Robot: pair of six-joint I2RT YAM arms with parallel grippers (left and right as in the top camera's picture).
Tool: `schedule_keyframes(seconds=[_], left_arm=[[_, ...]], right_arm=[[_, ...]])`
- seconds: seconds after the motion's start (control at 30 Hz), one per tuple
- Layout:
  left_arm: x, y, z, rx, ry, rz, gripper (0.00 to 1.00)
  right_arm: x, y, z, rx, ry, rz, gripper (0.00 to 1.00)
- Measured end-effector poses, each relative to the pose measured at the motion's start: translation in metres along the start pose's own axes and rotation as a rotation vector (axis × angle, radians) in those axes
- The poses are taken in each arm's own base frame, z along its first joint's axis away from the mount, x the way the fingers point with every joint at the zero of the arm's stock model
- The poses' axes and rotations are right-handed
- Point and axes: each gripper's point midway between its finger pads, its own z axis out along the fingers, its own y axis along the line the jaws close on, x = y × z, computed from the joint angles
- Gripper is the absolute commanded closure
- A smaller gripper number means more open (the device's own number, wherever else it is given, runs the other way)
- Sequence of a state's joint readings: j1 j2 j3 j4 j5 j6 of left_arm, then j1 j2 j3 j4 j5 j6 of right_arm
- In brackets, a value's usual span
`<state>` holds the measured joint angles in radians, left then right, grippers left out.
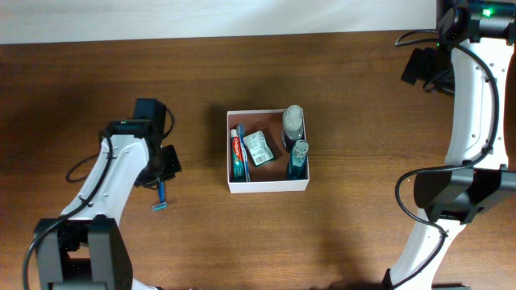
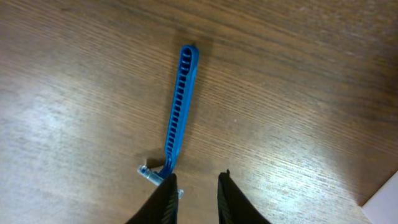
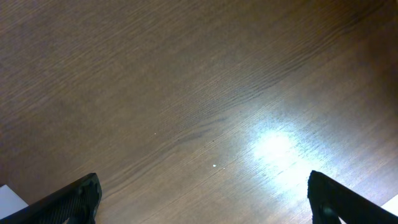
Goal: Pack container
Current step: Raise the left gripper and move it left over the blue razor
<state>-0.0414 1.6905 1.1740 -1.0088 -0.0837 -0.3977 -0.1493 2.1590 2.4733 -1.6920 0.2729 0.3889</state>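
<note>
Left gripper (image 2: 195, 190) narrow, nothing between. Blue razor (image 2: 179, 106) flat on table, head beside 1 finger, well apart from container (image 1: 267, 186). Right gripper (image 3: 202, 198) wide, fingers cut off by frame.

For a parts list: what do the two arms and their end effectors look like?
The left arm and right arm both have smooth white links, black joint housings and loose black cables. A green light glows on a black joint of the right arm. The left end effector and right end effector each have two black fingers.
</note>
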Motion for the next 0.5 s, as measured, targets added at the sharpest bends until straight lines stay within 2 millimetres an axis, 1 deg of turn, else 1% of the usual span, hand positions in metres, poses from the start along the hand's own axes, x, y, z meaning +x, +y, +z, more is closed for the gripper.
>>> schedule_keyframes(seconds=[0.1,0.23,0.4,0.5], left_arm=[[0.000,0.004,0.009,0.023,0.002,-0.009,0.78],[0.000,0.012,0.023,0.033,-0.003,-0.029,0.76],[0.001,0.020,0.040,0.039,-0.020,-0.042,0.72],[-0.001,0.020,0.042,0.044,-0.035,-0.028,0.67]], right_arm=[[0.000,0.000,0.000,0.000,0.001,-0.001,0.02],[0.000,0.000,0.000,0.000,0.000,0.000,0.02],[0.000,0.000,0.000,0.000,0.001,0.000,0.02],[0.000,0.000,0.000,0.000,0.000,-0.001,0.02]])
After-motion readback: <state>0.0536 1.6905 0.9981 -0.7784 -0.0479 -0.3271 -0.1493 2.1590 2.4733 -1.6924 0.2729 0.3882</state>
